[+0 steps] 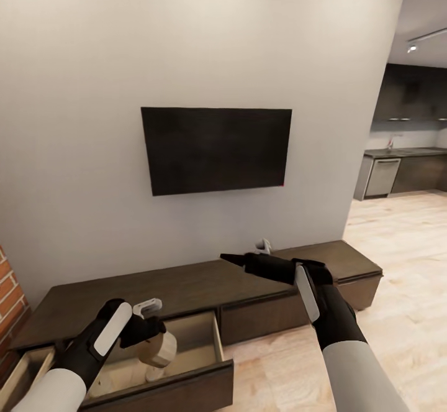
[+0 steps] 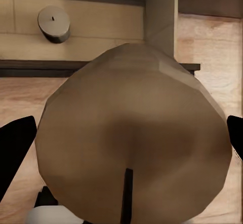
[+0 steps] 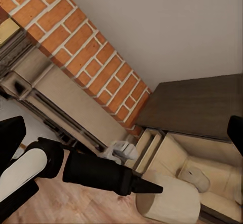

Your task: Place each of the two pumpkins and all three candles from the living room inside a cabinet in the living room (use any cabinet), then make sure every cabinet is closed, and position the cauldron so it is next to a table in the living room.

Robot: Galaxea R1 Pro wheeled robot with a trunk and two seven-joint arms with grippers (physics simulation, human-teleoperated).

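Over the open cabinet drawer, left fingers grip a candle; right fingers unclear.

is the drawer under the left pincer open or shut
Open. The drawer is pulled out from the cabinet, baring its pale inside with two candles lying there; the left pincer holds another above it.

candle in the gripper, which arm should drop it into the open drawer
Left. The left gripper holds the candle over the open drawer, where two other candles lie. The right gripper hangs over the cabinet top, holding nothing.
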